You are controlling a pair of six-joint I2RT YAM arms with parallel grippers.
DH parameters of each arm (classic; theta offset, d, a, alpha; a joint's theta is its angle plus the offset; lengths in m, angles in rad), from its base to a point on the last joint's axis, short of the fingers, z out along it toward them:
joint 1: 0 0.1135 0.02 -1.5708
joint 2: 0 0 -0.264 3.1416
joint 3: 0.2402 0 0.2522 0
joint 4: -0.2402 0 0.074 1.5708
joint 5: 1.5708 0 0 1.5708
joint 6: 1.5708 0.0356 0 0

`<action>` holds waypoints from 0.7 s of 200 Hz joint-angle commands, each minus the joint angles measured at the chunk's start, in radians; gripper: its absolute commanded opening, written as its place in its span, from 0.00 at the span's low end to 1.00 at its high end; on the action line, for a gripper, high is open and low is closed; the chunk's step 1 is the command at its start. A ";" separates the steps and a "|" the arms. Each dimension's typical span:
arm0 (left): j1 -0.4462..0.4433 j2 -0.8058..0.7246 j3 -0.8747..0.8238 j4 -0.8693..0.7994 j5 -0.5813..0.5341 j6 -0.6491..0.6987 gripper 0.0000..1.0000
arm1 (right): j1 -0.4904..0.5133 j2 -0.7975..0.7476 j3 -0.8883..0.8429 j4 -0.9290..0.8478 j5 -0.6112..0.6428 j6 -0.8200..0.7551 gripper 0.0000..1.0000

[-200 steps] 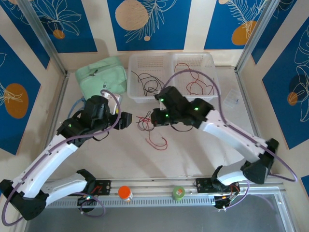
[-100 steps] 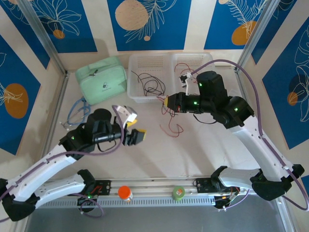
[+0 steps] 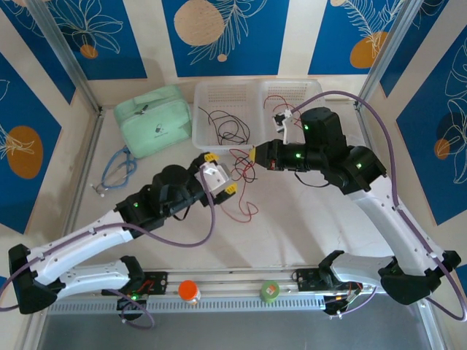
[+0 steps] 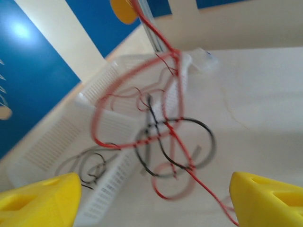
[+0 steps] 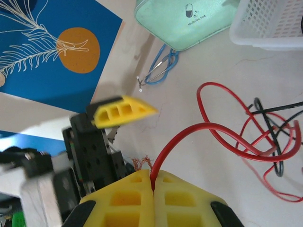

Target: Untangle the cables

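Far left, the blue-grey cord and green pouch sit off to the side, not part of my job. My left gripper is spread wide with nothing in it, pointing at the knot. The cables, red and black, hang bunched in the air between my two grippers, just in front of the basket. More loose strands lie in both of its compartments. On the right, my right gripper is pressed together, pinching a red cable that runs from its tips down into the knot.

Step, as I read it: the right is anchoring one red strand and the left is coming in for a second hold so I can pull the two apart. Next I'd ease the left jaws around a black loop, not the red strand already held, then close and draw away to the left. The wrist view is blurred, so picking a single strand will be fiddly.

Versus half a second ago, the left gripper has swung up from lower left to right beside the knot and opened further. The right has barely moved and stays clamped.
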 commanded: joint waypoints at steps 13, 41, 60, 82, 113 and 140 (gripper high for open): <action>0.062 -0.025 -0.002 0.091 0.177 0.116 0.83 | -0.006 -0.043 -0.038 0.012 -0.041 0.003 0.00; 0.081 0.038 0.022 0.101 0.253 0.088 0.83 | -0.004 -0.058 -0.064 0.030 -0.047 0.015 0.00; 0.082 0.111 0.052 0.126 0.278 0.084 0.83 | 0.000 -0.059 -0.069 0.032 -0.049 0.018 0.00; 0.084 0.197 0.091 0.197 0.271 0.093 0.83 | 0.004 -0.062 -0.070 0.029 -0.048 0.018 0.00; 0.115 0.308 0.150 0.333 0.247 0.090 0.87 | 0.009 -0.078 -0.082 0.022 -0.038 0.023 0.00; 0.131 0.378 0.214 0.307 0.280 0.082 0.86 | 0.008 -0.099 -0.093 0.016 -0.020 0.026 0.00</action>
